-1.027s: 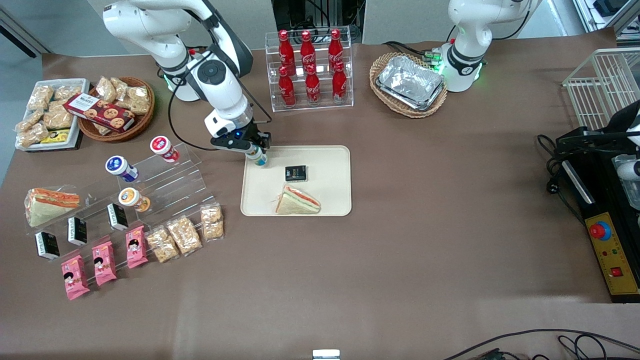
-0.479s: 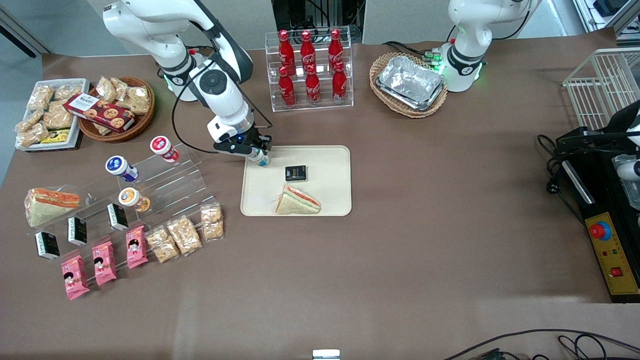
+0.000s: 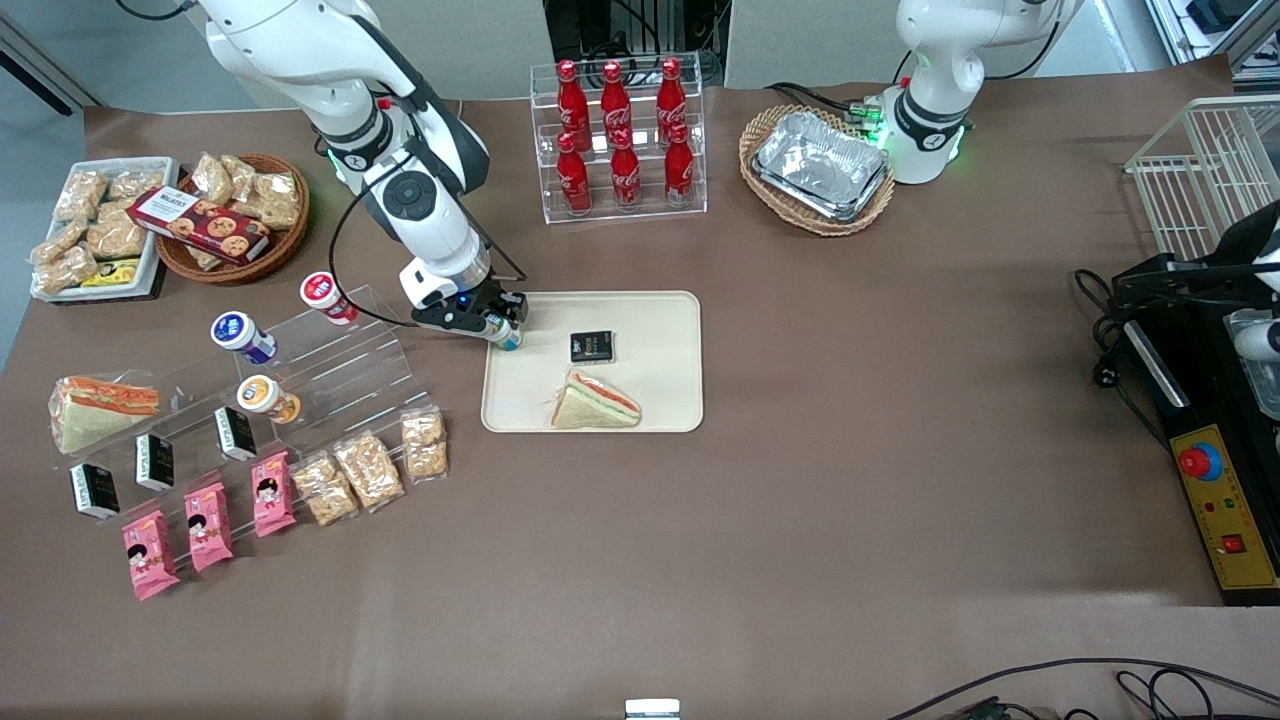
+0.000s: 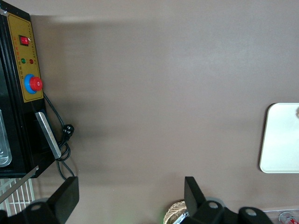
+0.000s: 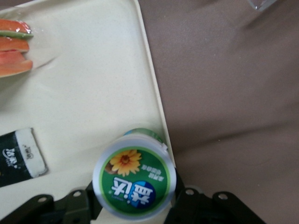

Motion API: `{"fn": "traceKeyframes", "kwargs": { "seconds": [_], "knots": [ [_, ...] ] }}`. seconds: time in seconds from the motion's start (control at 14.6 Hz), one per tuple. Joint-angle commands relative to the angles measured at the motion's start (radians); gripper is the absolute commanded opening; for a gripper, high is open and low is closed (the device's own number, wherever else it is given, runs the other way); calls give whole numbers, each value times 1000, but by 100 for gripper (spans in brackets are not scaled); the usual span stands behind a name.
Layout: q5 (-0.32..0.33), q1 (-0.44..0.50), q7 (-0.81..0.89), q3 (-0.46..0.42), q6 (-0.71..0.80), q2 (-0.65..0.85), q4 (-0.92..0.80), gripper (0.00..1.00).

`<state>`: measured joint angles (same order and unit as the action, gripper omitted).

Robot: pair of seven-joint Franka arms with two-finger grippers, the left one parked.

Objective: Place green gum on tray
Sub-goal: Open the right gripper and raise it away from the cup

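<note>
While my pincer (image 3: 497, 330) grips green gum (image 3: 507, 337) by its sides, bottle hangs at tray (image 3: 660, 390) edge nearest acrylic rack (image 3: 330, 370). Wrist view: gum (image 5: 134, 181) straddles tray rim (image 5: 152, 93), part over counter (image 5: 224, 93). Step in hand, I judge: set-down on tray, placement not done. Next move calls for release right here, at tray edge.
</note>
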<state>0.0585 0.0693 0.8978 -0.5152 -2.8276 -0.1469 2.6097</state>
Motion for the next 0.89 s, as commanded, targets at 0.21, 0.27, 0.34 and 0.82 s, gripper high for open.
{"fn": "traceKeyframes", "kwargs": {
  "seconds": [0.21, 0.27, 0.34, 0.82],
  "knots": [
    [30, 0, 38, 17, -32, -31, -2, 100],
    [30, 4, 56, 17, -30, -31, -2, 100],
    [32, 6, 70, 15, -23, -22, -5, 100],
    [14, 18, 92, 4, 323, 125, -139, 100]
  ]
}}
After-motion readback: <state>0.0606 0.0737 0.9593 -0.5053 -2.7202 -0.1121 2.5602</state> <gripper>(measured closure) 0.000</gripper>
